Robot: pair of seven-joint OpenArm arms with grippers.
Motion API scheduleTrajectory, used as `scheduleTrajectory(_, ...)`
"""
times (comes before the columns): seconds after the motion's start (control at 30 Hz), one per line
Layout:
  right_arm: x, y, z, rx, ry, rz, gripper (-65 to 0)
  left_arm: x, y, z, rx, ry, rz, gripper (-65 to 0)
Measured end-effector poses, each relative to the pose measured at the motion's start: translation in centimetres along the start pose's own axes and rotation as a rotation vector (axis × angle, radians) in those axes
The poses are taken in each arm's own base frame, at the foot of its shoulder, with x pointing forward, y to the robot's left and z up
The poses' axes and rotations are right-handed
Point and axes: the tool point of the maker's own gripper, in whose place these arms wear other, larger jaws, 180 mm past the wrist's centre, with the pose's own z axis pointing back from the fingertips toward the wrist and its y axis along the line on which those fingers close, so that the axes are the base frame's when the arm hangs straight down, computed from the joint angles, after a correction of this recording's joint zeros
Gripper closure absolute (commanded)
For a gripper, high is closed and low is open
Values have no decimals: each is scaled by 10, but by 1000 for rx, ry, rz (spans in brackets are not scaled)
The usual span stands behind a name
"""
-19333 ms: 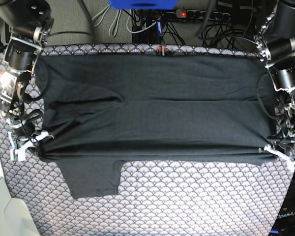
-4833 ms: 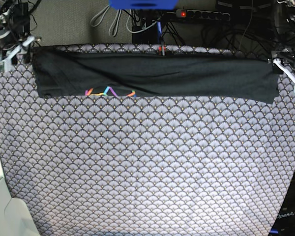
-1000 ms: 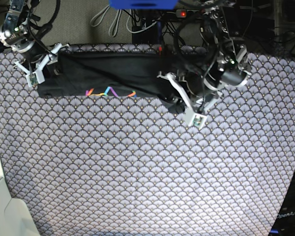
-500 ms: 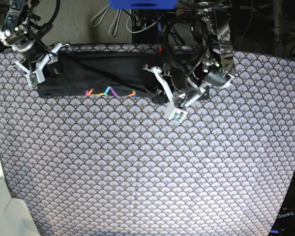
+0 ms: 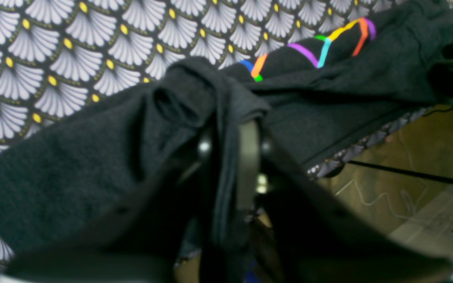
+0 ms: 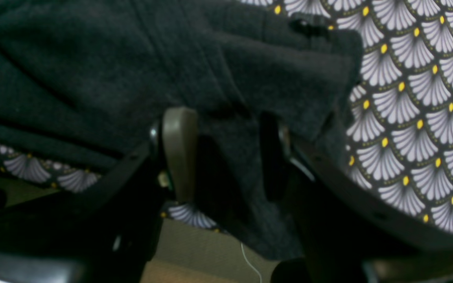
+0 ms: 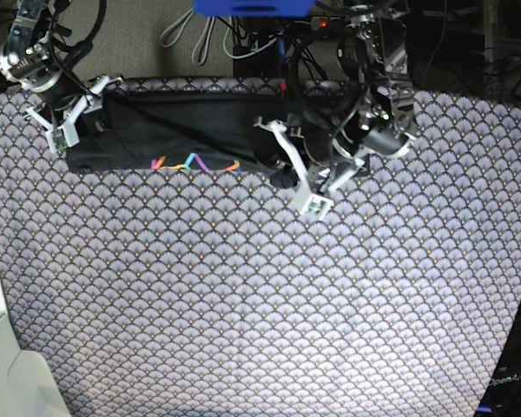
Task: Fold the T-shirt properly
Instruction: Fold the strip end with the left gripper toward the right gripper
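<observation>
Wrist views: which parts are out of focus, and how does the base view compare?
Left wrist view: fingers blurred, T-shirt print sharper. Right wrist view: fingers soft, tablecloth clearer. Base view: evenly sharp, T-shirt very dark.

Charcoal-black soft fabric T-shirt [image 7: 182, 135], spread wide over the grey scallop-patterned tablecloth [image 7: 260, 295] early on, is now a narrow band along the worktop's far edge, rainbow line print [image 7: 194, 162] showing. Left gripper [image 7: 297, 165] has carried the band's end from the far corner in toward the middle, folding it back over itself. Its fingers [image 5: 246, 157] now loosen around the bunched cloth.
</observation>
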Motion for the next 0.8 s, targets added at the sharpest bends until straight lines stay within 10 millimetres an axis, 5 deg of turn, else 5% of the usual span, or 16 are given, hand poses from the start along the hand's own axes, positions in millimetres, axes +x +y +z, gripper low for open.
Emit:
scheduleTrajectory(0.17, 0, 0, 0, 0, 0, 0, -272, 2, -6, 0, -33, -14, 4, -495)
scheduleTrajectory(0.27, 0, 0, 0, 0, 1, 0, -272, 13, -26, 3, -149, -70, 41, -542)
scheduleTrajectory(0.43, 0, 0, 0, -1, 1, 1, -273, 19, 0, 15, -132, -134, 141, -481)
scheduleTrajectory(0.53, 2, -2, 1, -5, -4, 2, -273, 21, 24, 24, -88, -163, 172, -355)
scheduleTrajectory(0.67, 16, -14, 11, -51, -46, 16, -274, 5, 72, 42, 36, -139, 187, -91)
scheduleTrajectory(0.8, 26, -19, 17, -73, -69, 32, -275, -7, 115, 65, 150, -122, 192, -57)
